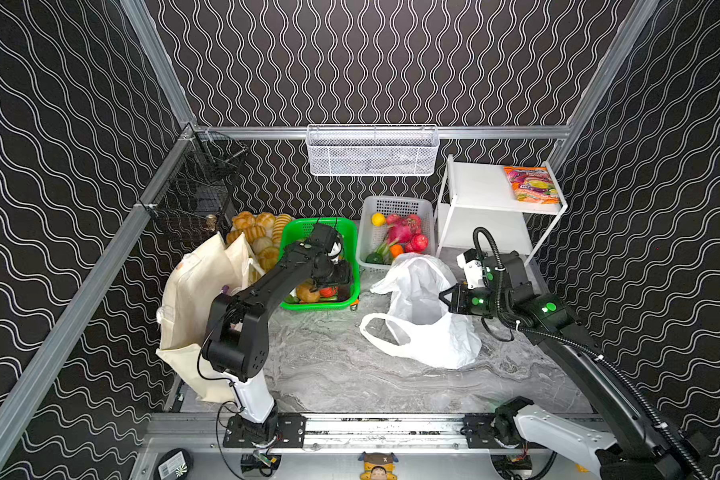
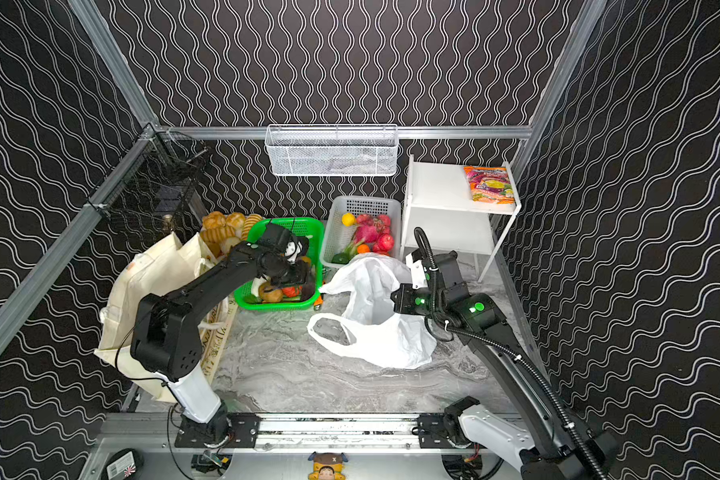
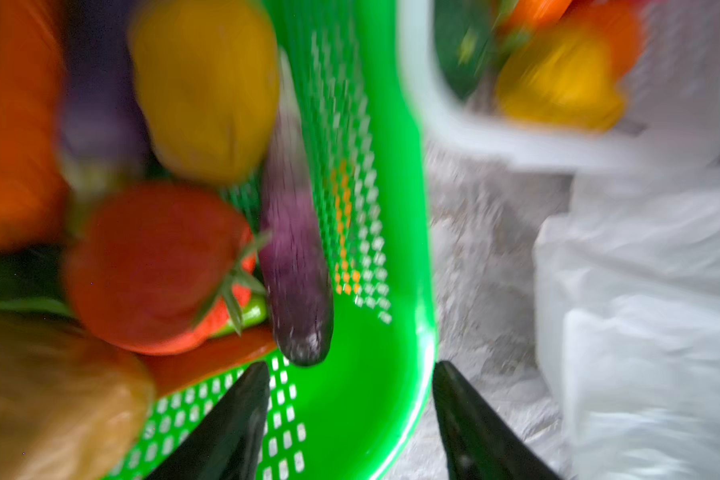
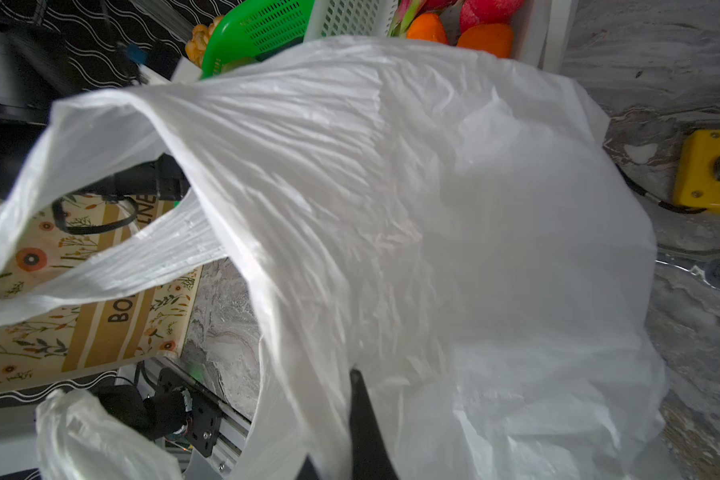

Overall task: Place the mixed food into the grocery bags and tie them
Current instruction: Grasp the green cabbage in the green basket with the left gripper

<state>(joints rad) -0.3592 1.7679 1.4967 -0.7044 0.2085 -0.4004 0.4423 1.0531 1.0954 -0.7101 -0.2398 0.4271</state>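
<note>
Tomato (image 3: 150, 266), potato (image 3: 51, 399), a yellow vegetable (image 3: 204, 83) and a purple eggplant (image 3: 296, 270) lie heaped in the green basket (image 1: 321, 306); the wrist view is blurred. Left gripper (image 3: 350, 365) hangs over the basket's 4 o'clock corner. Its jaws are well apart and hold nothing, one over the mesh floor, one outside over the tabletop (image 1: 350, 374), with the rim between them.

Plastic bag (image 1: 425, 328) sits at 4 o'clock from the basket, mouth gaping upward, one loop handle flat on the stone at its 8 o'clock. Right gripper (image 1: 444, 298) is at the bag's 3 o'clock edge, jaws closed on a pinch of the film, holding that side up.

Tote (image 1: 192, 291) stands at 9 o'clock from the basket, partly behind the left arm. White basket (image 1: 395, 200) of fruit is at the green one's 2 o'clock, just beyond the bag. Bread rolls (image 1: 254, 232) are at its 10 o'clock. Shelf (image 1: 483, 187) stands at 2 o'clock on the tabletop, with an orange snack packet (image 1: 531, 185) on top.
</note>
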